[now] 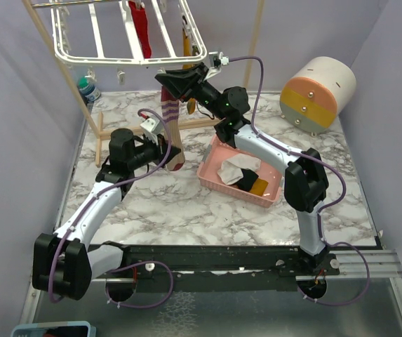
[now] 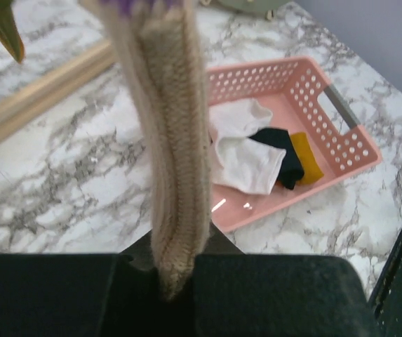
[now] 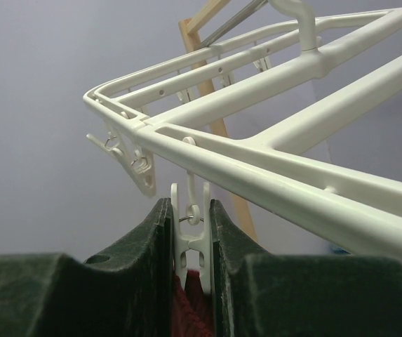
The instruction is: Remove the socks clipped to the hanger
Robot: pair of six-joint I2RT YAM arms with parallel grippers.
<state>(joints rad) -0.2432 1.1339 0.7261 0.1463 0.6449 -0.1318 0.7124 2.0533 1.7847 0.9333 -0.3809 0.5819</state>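
The hanger [image 1: 130, 53] hangs above and behind the basket [image 1: 211, 175], off to the basket's far left. In the top view two socks are clipped well back on it: a red sock [image 1: 142, 31] and a yellow sock [image 1: 186, 42], both farther from the basket than the near rail.

A striped sock [image 1: 171, 133] hangs from the rail nearest the basket, straight down just left of the basket's left wall. It has purple bands at the top, a tan body and a red toe.

The left claw [image 1: 164, 140] is left of the basket and closed on the striped sock's tan part. In its wrist view the sock [image 2: 176, 175] runs down between the pads [image 2: 271, 295], and the basket [image 2: 341, 147] lies beyond.

The right claw [image 1: 181, 78] is above the basket's far-left corner, at the hanger's near rail. In its wrist view the fingers [image 3: 144, 260] press both sides of a white clip [image 3: 191, 246] hanging from the rail [image 3: 292, 175]. Dark red cloth [image 3: 190, 312] shows under the clip.

Inside the basket lie a white sock [image 2: 246, 161], a black sock [image 2: 285, 151] and a mustard sock [image 2: 307, 158], bunched together toward its near right end.

A striped drum [image 1: 318, 95] stands behind the basket to its right
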